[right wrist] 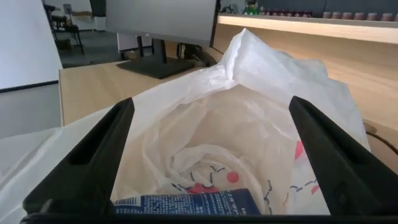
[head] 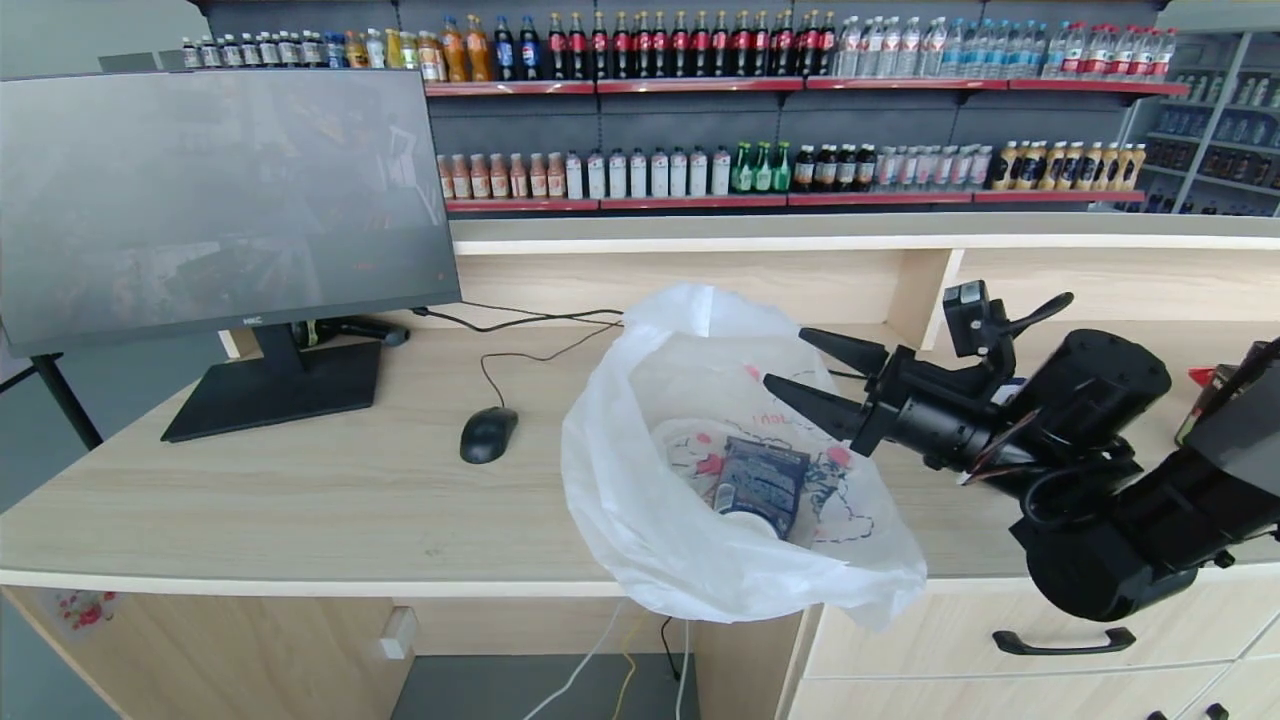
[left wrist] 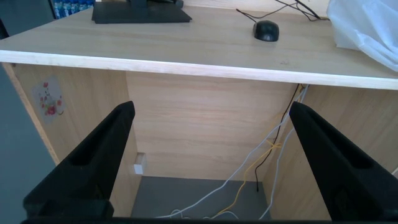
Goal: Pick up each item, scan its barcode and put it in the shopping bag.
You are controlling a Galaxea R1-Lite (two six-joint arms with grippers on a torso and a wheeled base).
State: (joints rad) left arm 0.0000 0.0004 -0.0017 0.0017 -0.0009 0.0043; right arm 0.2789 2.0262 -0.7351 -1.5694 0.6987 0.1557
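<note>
Store shelves lined with rows of bottled drinks run behind a pale wood-grain desk, where we see a flat dark monitor on a square black stand. Right of it on the desk sits the shopping bag, thin crinkled white plastic with its mouth gaping upward. The right pincer hangs at the bag's far-right rim, its two pointed black fingers spread wide and holding nothing. The left pincer, equally released, is low in front of the desk, facing loose cables beneath it. Inside the bag we find a glossy dark-blue packet lying on the printed bottom. A rounded black mouse rests between monitor and bag.
</note>
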